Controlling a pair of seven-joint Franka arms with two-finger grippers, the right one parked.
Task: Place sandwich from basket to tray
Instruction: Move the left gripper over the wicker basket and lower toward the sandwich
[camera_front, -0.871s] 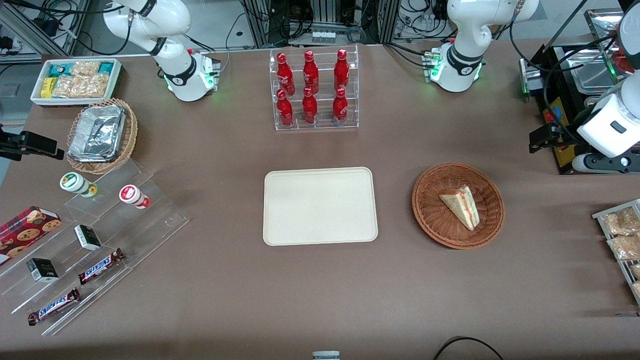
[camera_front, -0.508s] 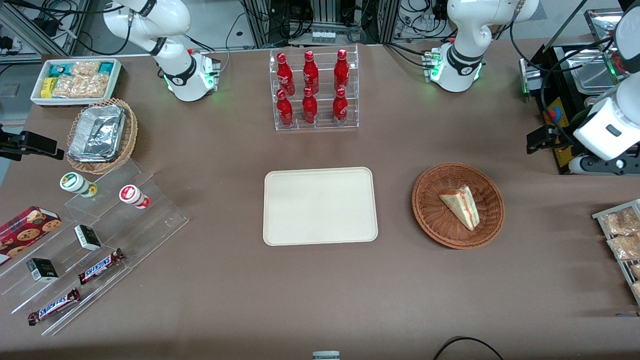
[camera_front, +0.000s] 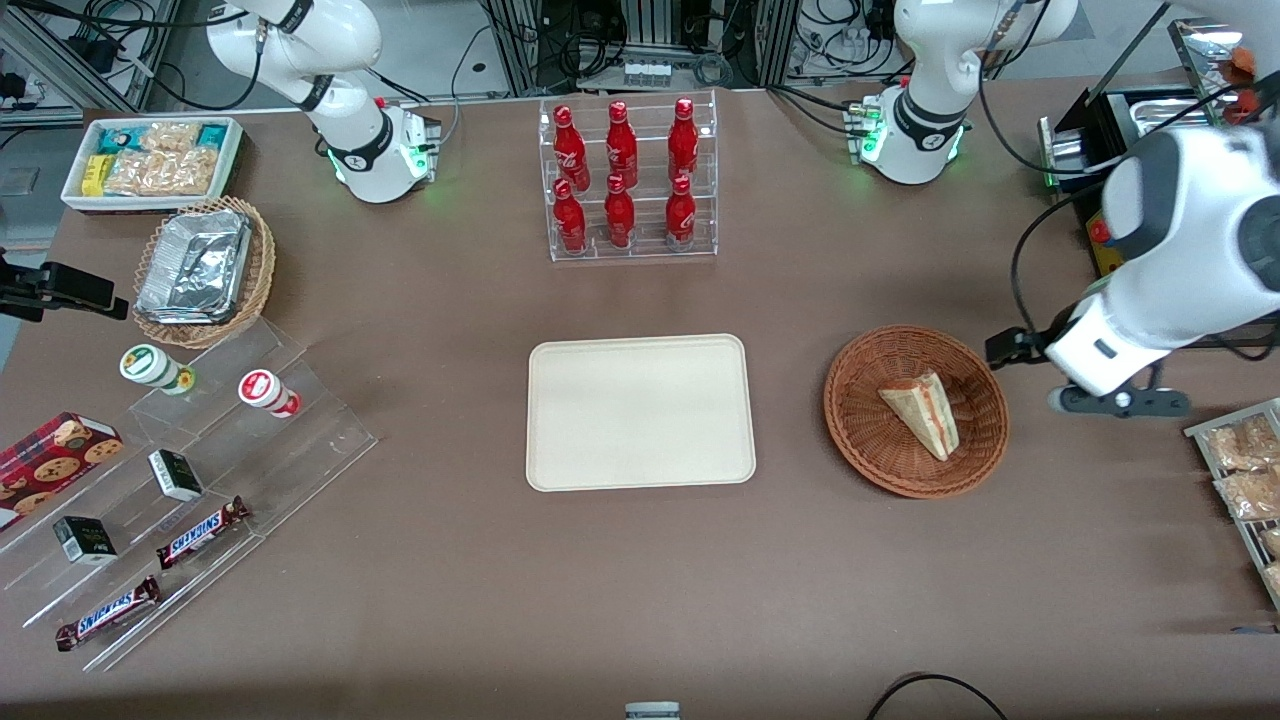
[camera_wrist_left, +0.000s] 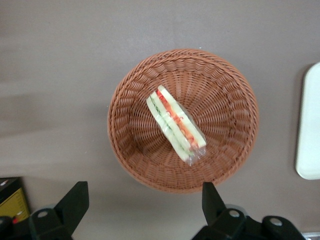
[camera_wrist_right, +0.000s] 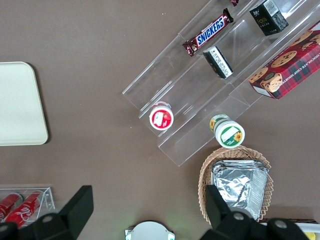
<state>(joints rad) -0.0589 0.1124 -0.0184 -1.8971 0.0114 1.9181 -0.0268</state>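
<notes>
The triangular wedge of white bread with red and green filling, the sandwich (camera_front: 922, 413), lies inside the round reddish-brown woven wicker basket (camera_front: 862, 430), its cut edge turned up so the layers show in the wrist view (camera_wrist_left: 175, 123). It appears to be wrapped in clear film and touches only the wicker (camera_wrist_left: 230, 102). Beside the basket, toward the parked arm's end of the brown surface (camera_front: 640, 590), lies the flat cream-beige rectangular tray (camera_front: 639, 411) with rounded corners; nothing lies on it, and a gap of bare surface separates the two.

The left arm's gripper (camera_wrist_left: 145, 197) hangs above the surface just beside the basket, toward the working arm's end; it touches neither basket nor sandwich. Its two dark fingers (camera_wrist_left: 75, 200) stand wide apart and grasp nothing, with the basket's rim showing between them in the wrist view.

Farther from the front camera than the tray stands a clear acrylic rack (camera_front: 632, 246) holding six red bottles (camera_front: 619, 213).
</notes>
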